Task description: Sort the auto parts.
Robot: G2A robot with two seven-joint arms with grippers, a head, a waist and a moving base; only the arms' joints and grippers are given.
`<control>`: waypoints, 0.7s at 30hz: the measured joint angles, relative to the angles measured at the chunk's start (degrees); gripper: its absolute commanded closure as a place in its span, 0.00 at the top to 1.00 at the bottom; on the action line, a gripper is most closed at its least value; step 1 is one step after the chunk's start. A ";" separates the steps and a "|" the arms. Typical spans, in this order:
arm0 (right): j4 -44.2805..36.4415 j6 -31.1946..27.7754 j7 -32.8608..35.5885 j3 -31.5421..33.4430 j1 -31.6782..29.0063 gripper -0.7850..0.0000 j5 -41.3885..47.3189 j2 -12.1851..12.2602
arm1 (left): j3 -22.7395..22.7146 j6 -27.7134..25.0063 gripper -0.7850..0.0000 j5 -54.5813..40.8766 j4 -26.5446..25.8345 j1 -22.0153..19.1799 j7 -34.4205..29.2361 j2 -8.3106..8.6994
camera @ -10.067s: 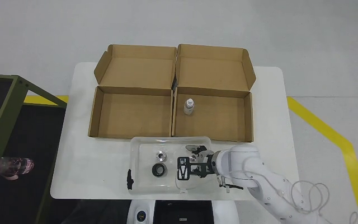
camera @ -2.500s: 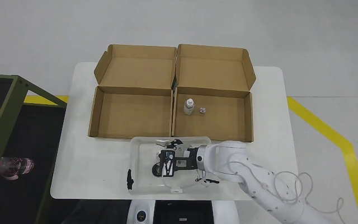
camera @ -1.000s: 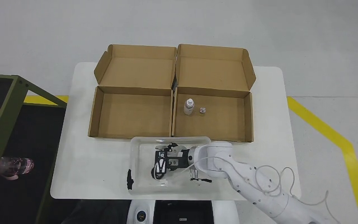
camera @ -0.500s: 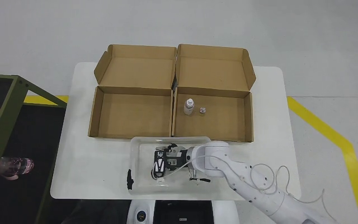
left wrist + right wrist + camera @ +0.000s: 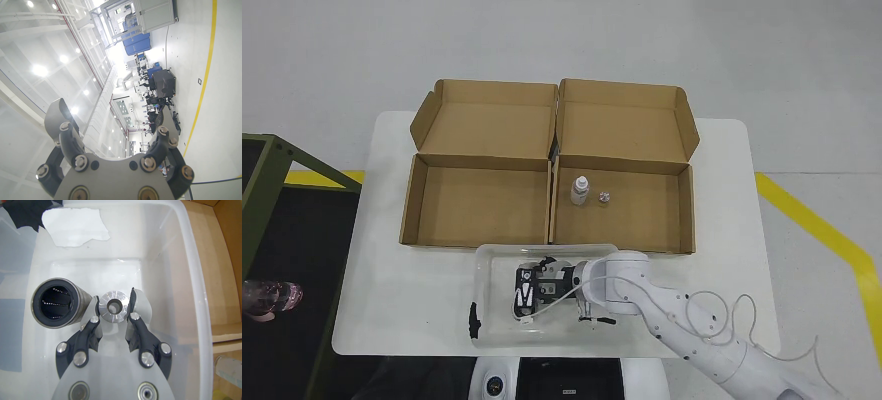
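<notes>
Within right gripper (image 5: pixel 114 298), bushing (image 5: pixel 121 315), underside hidden

Pretty plain setup here: a white table with rounded corners (image 5: pixel 382 290) is set on a pale grey glossy floor (image 5: pixel 542 40), which is crossed by a yellow painted line (image 5: pixel 817 225). A dark green metal frame (image 5: pixel 282 160) is parked just beside the table's left edge. In the left wrist view, a tall white hall ceiling (image 5: pixel 22 28) is lit by rows of round lamps (image 5: pixel 39 70), with a thin red pipe (image 5: pixel 81 51) run along it. Blue cabinets (image 5: pixel 136 43) and a grey metal-framed enclosure (image 5: pixel 157 15) are lined up farther back.
</notes>
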 measured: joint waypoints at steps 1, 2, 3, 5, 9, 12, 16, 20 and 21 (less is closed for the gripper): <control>-0.28 -0.06 -0.17 0.14 -0.03 0.00 0.07 -0.01 | 0.00 0.00 1.00 0.00 0.00 0.00 0.00 0.00; -0.72 -0.17 -0.42 0.34 -0.08 0.00 0.13 0.00 | 0.00 0.00 1.00 0.00 0.00 0.00 0.00 0.00; -1.11 -0.26 -0.69 0.50 -0.14 0.00 0.21 0.00 | 0.00 0.00 1.00 0.00 0.00 0.00 0.00 0.00; -2.13 -0.56 -1.29 0.90 -0.26 0.00 0.41 0.03 | 0.00 0.00 1.00 0.00 0.00 0.00 0.00 0.00; -4.36 -1.06 -2.18 1.63 -0.47 0.00 0.56 0.09 | 0.00 0.00 1.00 0.00 0.00 0.00 0.00 0.00; -5.92 -1.54 -3.10 2.21 -0.57 0.00 0.69 0.14 | 0.00 0.00 1.00 0.00 0.00 0.00 0.00 0.00; -7.44 -2.12 -4.66 3.08 -0.71 0.00 1.09 0.20 | 0.00 0.00 1.00 0.00 0.00 0.00 0.00 0.00; -9.39 -2.39 -5.63 4.01 -1.00 0.00 1.28 0.30 | 0.00 0.00 1.00 0.00 0.00 0.00 0.00 0.00; -9.89 -2.39 -5.86 4.20 -1.12 0.00 1.34 0.33 | 0.00 0.00 1.00 0.00 0.00 0.00 0.00 0.00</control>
